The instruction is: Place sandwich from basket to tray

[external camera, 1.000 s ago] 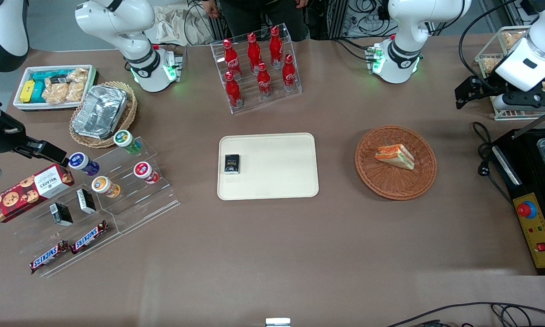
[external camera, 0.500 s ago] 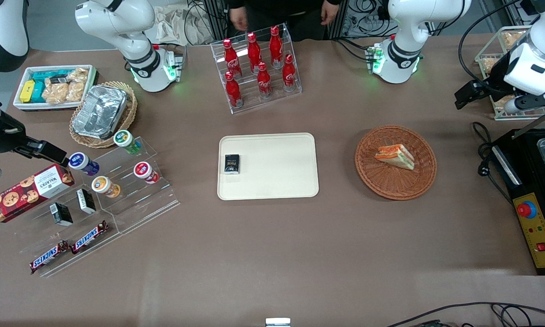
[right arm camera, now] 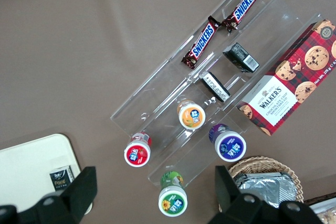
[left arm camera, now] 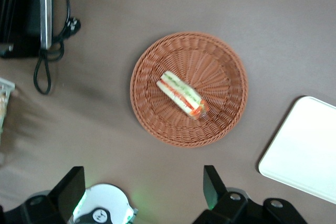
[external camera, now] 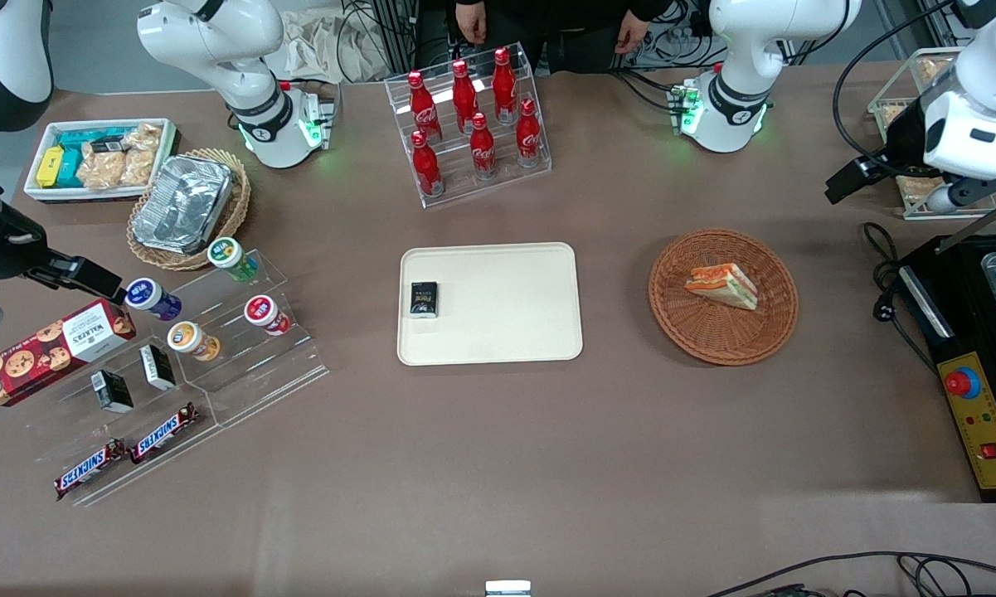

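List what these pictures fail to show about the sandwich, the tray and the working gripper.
- Sandwich: its underside, hidden against the basket in both views.
- Tray: cut off by the picture edge in the left wrist view.
- Small black box on the tray: label too small to read, front view.
- Gripper, open high to the back right of the basket: fingers cut off by the picture edge.

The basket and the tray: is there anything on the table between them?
No. In the front view only bare brown tabletop lies between the basket and the tray. The open gripper hangs above, away from both.
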Robot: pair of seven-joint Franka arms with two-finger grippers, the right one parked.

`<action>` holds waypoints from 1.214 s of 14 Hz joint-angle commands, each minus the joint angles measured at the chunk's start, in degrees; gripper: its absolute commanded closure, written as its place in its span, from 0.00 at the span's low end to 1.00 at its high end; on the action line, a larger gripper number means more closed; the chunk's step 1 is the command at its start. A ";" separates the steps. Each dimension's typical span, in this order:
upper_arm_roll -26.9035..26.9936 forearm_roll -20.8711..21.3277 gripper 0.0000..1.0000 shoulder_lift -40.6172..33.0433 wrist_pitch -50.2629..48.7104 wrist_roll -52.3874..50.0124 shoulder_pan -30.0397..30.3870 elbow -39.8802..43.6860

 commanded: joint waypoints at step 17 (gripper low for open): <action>-0.69 1.57 0.00 13.87 37.24 -46.80 -6.68 -21.99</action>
